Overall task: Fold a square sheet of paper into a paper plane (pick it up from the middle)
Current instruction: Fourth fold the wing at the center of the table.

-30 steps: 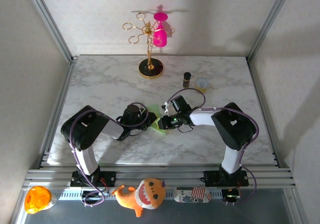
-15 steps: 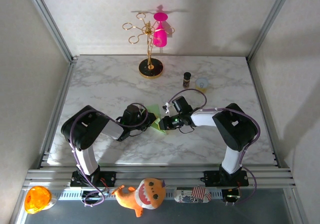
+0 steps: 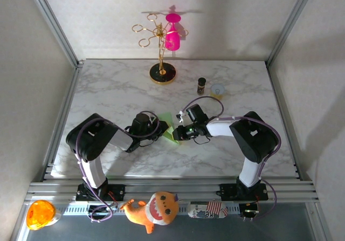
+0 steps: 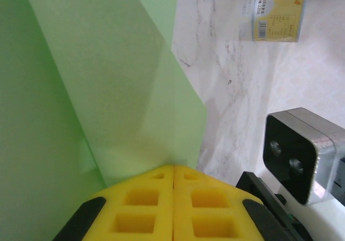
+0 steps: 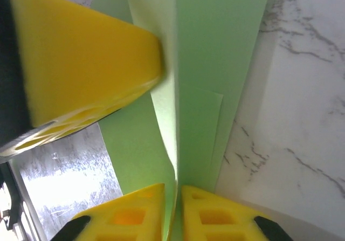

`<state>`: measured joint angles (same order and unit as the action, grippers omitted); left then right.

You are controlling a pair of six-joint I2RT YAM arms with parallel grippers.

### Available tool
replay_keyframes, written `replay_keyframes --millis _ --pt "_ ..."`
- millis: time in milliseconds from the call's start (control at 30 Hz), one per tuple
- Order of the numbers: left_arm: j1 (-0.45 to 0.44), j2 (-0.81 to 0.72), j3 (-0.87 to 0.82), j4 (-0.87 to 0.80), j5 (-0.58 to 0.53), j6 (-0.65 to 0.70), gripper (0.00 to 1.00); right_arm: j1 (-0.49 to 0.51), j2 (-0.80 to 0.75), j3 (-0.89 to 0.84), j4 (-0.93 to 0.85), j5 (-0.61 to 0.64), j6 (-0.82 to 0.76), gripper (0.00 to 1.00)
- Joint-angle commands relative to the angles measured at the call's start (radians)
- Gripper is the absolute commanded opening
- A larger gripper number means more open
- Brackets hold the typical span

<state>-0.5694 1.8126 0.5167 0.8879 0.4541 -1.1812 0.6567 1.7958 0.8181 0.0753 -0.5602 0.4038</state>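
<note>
Left gripper (image 3: 161,129) has its yellow pads (image 4: 141,198) pressed together on a corner of the paper plane (image 3: 171,138), and the right gripper (image 3: 177,132) is closing on an upright fold of it from the opposite side. The half-folded pale green paper sits between the two grippers at the table's centre, toward 6 o'clock. Its long axis runs roughly from 11 to 5 o'clock, and which end is the nose cannot be told. The table (image 3: 118,90) is white marble with grey veins, boxed by pale walls and aluminium posts; a gold stand (image 3: 161,71) stands at 12 o'clock
</note>
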Motion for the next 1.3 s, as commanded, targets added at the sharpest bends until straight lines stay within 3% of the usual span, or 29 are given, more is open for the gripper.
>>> replay_keyframes --millis 0,400,1100,1267 --pt "0.017 -0.059 -0.015 0.002 -0.003 0.022 0.08 -0.005 0.032 -0.036 -0.032 0.047 -0.022 0.16" --pt "0.022 -0.019 -0.022 0.026 0.021 0.012 0.09 -0.005 0.045 -0.063 0.004 0.083 -0.014 0.11" --pt "0.002 0.028 0.053 0.009 0.061 0.026 0.09 -0.005 0.053 -0.066 0.015 0.063 -0.025 0.21" --pt "0.002 0.019 0.054 -0.003 0.05 0.029 0.09 -0.005 0.059 -0.067 0.013 0.066 -0.011 0.18"
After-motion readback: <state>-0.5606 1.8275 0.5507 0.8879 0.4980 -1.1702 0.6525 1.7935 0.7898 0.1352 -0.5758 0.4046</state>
